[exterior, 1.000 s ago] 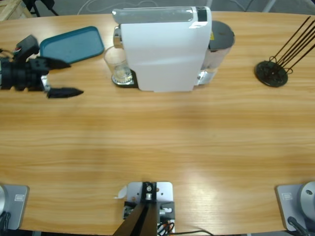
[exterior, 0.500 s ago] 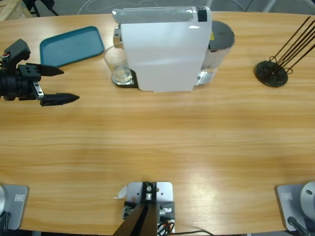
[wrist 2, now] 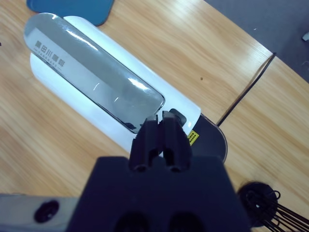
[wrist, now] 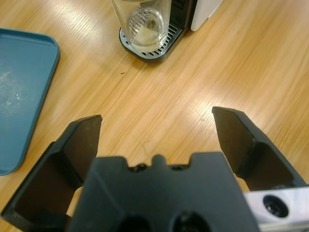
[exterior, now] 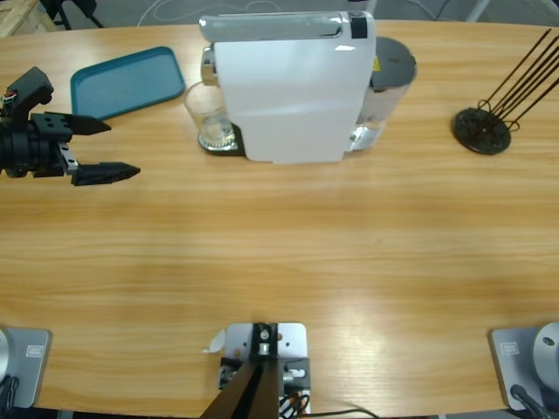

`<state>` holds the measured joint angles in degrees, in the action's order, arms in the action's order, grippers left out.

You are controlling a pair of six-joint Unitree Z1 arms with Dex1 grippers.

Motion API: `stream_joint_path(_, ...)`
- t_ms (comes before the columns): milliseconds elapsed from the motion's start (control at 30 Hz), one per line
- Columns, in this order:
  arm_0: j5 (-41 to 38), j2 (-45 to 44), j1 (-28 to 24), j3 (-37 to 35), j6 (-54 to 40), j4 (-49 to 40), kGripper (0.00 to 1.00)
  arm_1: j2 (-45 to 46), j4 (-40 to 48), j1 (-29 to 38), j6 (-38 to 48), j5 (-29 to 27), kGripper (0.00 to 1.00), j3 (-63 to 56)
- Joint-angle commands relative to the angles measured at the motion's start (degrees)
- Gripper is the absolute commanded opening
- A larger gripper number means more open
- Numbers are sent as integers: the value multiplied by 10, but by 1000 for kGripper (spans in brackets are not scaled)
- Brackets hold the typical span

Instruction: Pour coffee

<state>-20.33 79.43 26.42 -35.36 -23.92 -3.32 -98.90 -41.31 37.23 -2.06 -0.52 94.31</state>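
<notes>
You're working over a table (exterior: 288, 253) of pale wood with a smooth, faintly glossy varnish and long straight grain. The coffee machine (exterior: 293, 92) has a white, glossy plastic shell, and its top panel (wrist 2: 94, 72) looks like mirror-bright polished metal. The glass (wrist: 141, 21) is clear and shiny, standing on a drip grille (wrist: 161, 46) of silvery metal. The tray (exterior: 127, 80) is teal plastic with a dull sheen. Your left gripper (wrist: 157, 133) is matt black plastic.
</notes>
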Motion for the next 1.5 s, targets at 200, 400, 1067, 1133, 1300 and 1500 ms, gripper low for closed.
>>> stream_joint_path(200, 1, 10, 9, 6, 7, -4, 1000, -39, 17, -30, 2, -4, 0, -33)
stream_joint_path(400, 2, 17, 9, 3, 6, -1, 1000, -45, 17, -30, 2, -3, 0, -34)
stream_joint_path(1067, 0, 8, 11, -7, 11, 1, 1000, 71, -25, -20, -30, -12, 1000, -13)
stream_joint_path(1133, 0, 2, 11, -7, 12, 1, 1000, 85, -26, -19, -28, 3, 1000, -36)
stream_joint_path(1300, 0, -10, 20, -6, 17, 1, 1000, 101, -47, -20, 5, 12, 1000, -55)
stream_joint_path(1500, 0, -24, 44, 13, 27, 0, 1000, 133, -72, -6, 9, 52, 1000, -67)
